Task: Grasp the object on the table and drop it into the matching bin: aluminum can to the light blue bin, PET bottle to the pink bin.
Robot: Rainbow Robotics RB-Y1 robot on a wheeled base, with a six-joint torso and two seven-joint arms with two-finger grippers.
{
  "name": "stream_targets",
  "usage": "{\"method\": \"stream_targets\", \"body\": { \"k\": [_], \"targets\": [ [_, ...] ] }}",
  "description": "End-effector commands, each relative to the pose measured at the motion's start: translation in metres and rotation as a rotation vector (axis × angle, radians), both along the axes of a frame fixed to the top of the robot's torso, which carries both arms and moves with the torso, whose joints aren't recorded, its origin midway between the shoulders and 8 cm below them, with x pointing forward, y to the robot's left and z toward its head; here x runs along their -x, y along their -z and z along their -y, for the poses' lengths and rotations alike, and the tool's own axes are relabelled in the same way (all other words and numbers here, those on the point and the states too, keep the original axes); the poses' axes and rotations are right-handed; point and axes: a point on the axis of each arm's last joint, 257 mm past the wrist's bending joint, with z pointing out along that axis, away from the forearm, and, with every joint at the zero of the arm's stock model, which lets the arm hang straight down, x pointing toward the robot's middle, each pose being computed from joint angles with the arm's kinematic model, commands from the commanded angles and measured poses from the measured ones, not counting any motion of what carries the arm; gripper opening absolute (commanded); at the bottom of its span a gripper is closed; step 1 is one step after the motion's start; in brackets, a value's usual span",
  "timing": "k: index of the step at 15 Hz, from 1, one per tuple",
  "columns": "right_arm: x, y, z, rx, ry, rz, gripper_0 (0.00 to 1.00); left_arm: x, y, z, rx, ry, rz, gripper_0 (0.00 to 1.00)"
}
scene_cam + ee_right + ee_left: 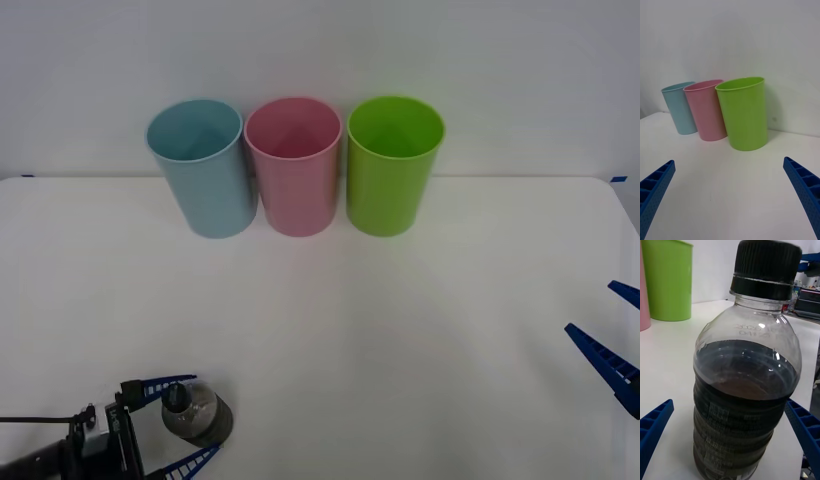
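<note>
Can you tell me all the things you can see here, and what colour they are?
Bottle: one, clear with dark brown drink and a black cap, standing near the front left of the table.
Blue bin: one, light blue, left end of the row at the back.
Pink bin: one, pink, middle of the row.
Green bin: one, lime green, right end of the row.
Table: one, white, under everything.
Left gripper: one, blue fingers, open on either side of the bottle.
Right gripper: one, blue fingers, open, at the table's right edge.
</note>
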Motion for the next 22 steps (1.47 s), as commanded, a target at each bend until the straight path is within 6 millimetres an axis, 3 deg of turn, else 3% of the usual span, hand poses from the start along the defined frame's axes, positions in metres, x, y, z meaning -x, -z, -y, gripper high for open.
{"method": "stream_targets", "body": {
  "k": [1, 4, 6, 7, 8, 17, 22],
  "targets": [
    [0.000, 0.000, 0.000, 0.000, 0.000, 0.000, 1.00, -0.002, 0.000, 0.005, 0.006, 0.000, 0.003, 1.00],
    [0.000, 0.000, 0.000, 0.000, 0.000, 0.000, 1.00, -0.003, -0.001, 0.006, 0.008, 0.000, 0.005, 1.00],
    [0.000, 0.000, 0.000, 0.000, 0.000, 0.000, 1.00, -0.004, -0.001, 0.006, 0.009, 0.001, 0.002, 0.29],
    [0.000, 0.000, 0.000, 0.000, 0.000, 0.000, 1.00, -0.005, -0.001, 0.006, 0.008, 0.000, 0.004, 0.11],
    [0.000, 0.000, 0.000, 0.000, 0.000, 0.000, 1.00, -0.005, -0.001, 0.006, 0.009, -0.002, 0.000, 0.00],
    [0.000, 0.000, 0.000, 0.000, 0.000, 0.000, 1.00, -0.014, -0.007, -0.004, 0.015, -0.028, -0.003, 0.00],
    [0.000, 0.000, 0.000, 0.000, 0.000, 0.000, 1.00, -0.021, -0.022, -0.033, 0.028, -0.063, -0.005, 0.00]
  ]
}}
